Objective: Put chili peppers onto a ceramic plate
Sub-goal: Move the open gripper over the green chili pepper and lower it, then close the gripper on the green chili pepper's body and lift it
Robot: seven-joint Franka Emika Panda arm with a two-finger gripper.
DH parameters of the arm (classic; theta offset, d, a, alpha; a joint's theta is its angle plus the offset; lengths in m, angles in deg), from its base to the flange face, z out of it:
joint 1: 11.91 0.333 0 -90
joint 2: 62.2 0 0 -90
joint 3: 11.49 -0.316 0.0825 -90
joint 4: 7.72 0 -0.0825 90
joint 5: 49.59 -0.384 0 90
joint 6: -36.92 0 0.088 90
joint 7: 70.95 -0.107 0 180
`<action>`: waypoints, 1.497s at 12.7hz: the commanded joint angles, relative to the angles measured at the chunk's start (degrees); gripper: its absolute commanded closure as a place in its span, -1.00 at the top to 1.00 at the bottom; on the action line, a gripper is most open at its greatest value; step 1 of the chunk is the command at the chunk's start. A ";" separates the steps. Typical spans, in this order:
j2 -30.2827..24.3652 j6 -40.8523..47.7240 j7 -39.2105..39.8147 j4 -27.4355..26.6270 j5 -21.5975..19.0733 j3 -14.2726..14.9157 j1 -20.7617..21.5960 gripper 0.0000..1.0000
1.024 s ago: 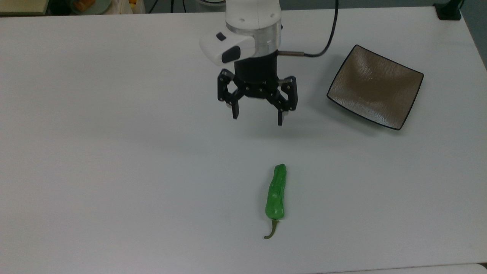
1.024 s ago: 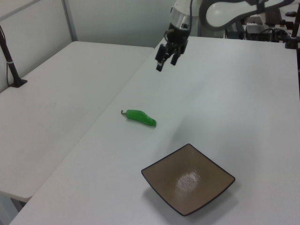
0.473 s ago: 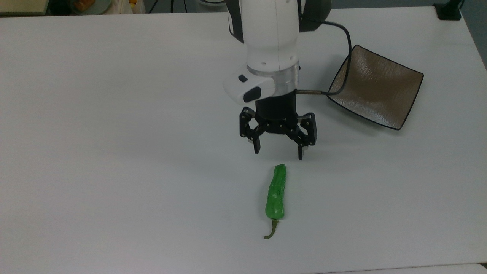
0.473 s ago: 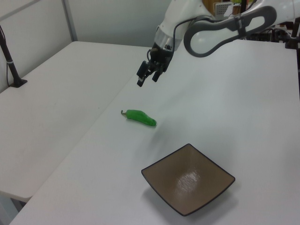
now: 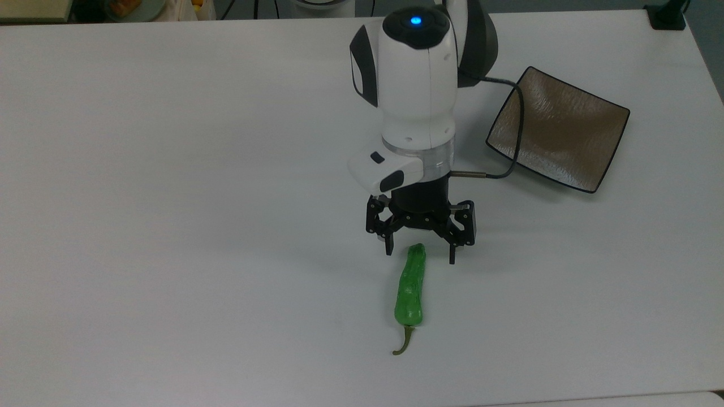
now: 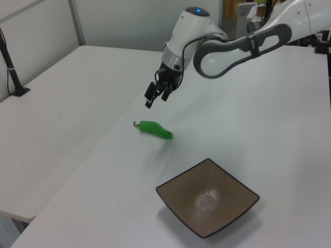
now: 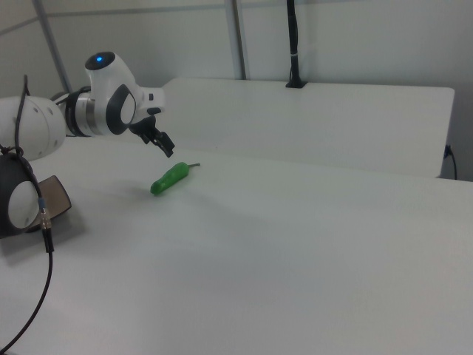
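Gripper [image 5: 419, 256] count: one, fingers spread wide, apparently above the tip of the single chili pepper [image 5: 410, 286], holding nothing. Pepper lies flat on the white table [image 5: 169, 226]. One ceramic plate [image 5: 557, 128] sits well apart from the pepper, empty.

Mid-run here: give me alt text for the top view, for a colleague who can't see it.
An open two-finger gripper hangs over the tip of a green chili pepper lying on a white table. An empty square brown ceramic plate sits toward the top view's upper right, partly behind the arm's cable.
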 commanded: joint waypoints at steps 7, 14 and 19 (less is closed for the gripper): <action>7.46 -2.67 -5.86 3.55 8.21 1.27 2.93 1.00; 9.93 -2.93 -8.50 4.25 12.52 1.27 3.02 1.00; 12.74 -2.93 -12.27 7.15 15.85 1.27 3.28 0.40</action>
